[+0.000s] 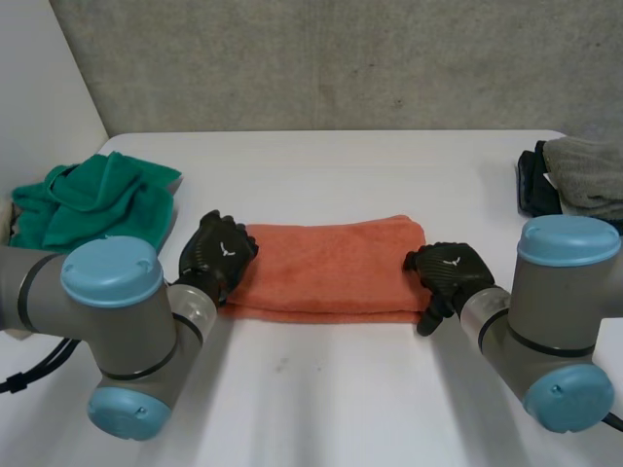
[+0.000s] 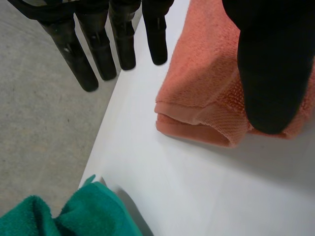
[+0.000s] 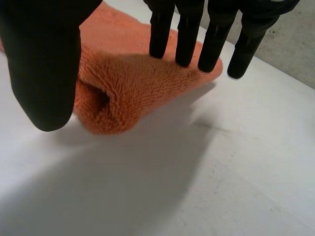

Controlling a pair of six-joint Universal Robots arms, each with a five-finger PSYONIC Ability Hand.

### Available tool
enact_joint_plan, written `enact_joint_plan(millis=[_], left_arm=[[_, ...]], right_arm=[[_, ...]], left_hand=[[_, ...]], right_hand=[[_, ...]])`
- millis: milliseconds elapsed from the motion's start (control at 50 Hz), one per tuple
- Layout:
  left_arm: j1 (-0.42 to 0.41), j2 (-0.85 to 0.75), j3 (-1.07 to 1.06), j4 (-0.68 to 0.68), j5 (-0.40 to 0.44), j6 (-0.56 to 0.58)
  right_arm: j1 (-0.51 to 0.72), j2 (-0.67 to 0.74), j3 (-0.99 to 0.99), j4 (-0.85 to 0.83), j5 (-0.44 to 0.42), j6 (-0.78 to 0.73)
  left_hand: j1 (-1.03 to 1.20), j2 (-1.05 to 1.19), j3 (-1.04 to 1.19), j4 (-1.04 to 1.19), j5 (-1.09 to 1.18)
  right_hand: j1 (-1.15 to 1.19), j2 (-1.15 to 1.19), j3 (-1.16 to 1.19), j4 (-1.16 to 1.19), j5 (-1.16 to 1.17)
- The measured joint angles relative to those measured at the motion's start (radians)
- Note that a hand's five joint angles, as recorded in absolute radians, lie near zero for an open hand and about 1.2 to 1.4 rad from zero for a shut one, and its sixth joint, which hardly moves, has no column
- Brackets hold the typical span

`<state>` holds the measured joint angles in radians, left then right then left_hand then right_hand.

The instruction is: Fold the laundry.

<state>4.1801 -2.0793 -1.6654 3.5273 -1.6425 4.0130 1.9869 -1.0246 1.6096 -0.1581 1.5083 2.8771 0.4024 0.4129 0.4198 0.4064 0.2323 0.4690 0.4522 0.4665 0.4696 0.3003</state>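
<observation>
1. Orange towel lies folded into a long, flat band on the white surface, about midway between its left and right edges. The band's length runs from one edge toward the other.
2. The left arm and the right arm come in from the near corners, one toward each short end of the towel.
3. A crumpled green cloth sits at the surface's left edge, toward the far-left corner, well apart from the towel.
4. A grey cloth lies at the right edge, near the far-right corner, over a black thing that I cannot identify.
5. The left hand is at the towel's left end and is released. Its fingers are straight and reach out past the end over bare surface. Its thumb is above the towel's layered corner.
6. The right hand is at the towel's right end and is also released. Its straight fingertips are at the towel's top layer by the far corner, and its thumb is beside the rounded fold at the near corner.
</observation>
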Motion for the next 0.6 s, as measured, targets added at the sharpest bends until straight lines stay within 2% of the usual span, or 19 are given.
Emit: enact_joint_plan(millis=[60, 100, 140, 200, 300, 380, 460, 480, 520, 600], left_arm=[[-0.004, 0.022, -0.011, 0.003, 0.002, 0.000], [-0.007, 0.041, -0.017, 0.003, 0.002, -0.002], [-0.008, 0.065, -0.022, 0.003, 0.002, -0.006], [-0.008, 0.096, -0.027, 0.002, 0.001, -0.011], [0.003, 0.167, -0.043, 0.001, 0.002, -0.021], [0.019, 0.221, -0.057, 0.001, 0.005, -0.043], [0.032, 0.259, -0.065, 0.001, 0.007, -0.091], [0.032, 0.259, -0.065, 0.001, 0.007, -0.091], [0.038, 0.272, -0.063, 0.001, 0.011, -0.133], [0.047, 0.280, -0.048, 0.001, 0.023, -0.218]], right_arm=[[0.000, 0.018, -0.005, -0.024, 0.002, -0.009], [-0.003, 0.030, -0.007, -0.048, 0.004, -0.013], [-0.006, 0.034, -0.004, -0.073, 0.008, -0.015], [-0.011, 0.023, 0.012, -0.103, 0.014, -0.019], [-0.031, -0.092, 0.080, -0.131, 0.024, -0.086], [-0.085, -0.169, 0.118, -0.118, 0.027, -0.226], [-0.140, -0.205, 0.116, -0.105, 0.023, -0.430], [-0.140, -0.205, 0.116, -0.105, 0.023, -0.430], [-0.126, -0.207, 0.098, -0.115, 0.017, -0.507], [0.017, -0.196, 0.030, -0.184, -0.016, -0.595]], left_hand=[[-0.039, -0.048, -0.056, -0.053, -0.052], [-0.047, -0.070, -0.078, -0.075, -0.079], [-0.047, -0.070, -0.078, -0.075, -0.080], [-0.047, -0.070, -0.078, -0.075, -0.080], [-0.047, -0.070, -0.078, -0.075, -0.085], [-0.069, -0.097, -0.105, -0.097, -0.108], [-0.091, -0.106, -0.110, -0.106, -0.118], [-0.091, -0.106, -0.110, -0.106, -0.118], [-0.099, -0.118, -0.127, -0.116, -0.129], [-0.121, -0.141, -0.153, -0.140, -0.152]], right_hand=[[0.209, 0.213, 0.197, 0.195, 0.190], [0.445, 0.514, 0.477, 0.475, 0.462], [0.571, 0.687, 0.678, 0.677, 0.647], [0.576, 0.695, 0.715, 0.720, 0.670], [0.576, 0.695, 0.717, 0.724, 0.670], [0.576, 0.695, 0.718, 0.724, 0.670], [0.576, 0.695, 0.718, 0.725, 0.671], [0.576, 0.695, 0.718, 0.725, 0.671], [0.576, 0.695, 0.718, 0.727, 0.681], [0.576, 0.695, 0.722, 0.727, 0.689]])
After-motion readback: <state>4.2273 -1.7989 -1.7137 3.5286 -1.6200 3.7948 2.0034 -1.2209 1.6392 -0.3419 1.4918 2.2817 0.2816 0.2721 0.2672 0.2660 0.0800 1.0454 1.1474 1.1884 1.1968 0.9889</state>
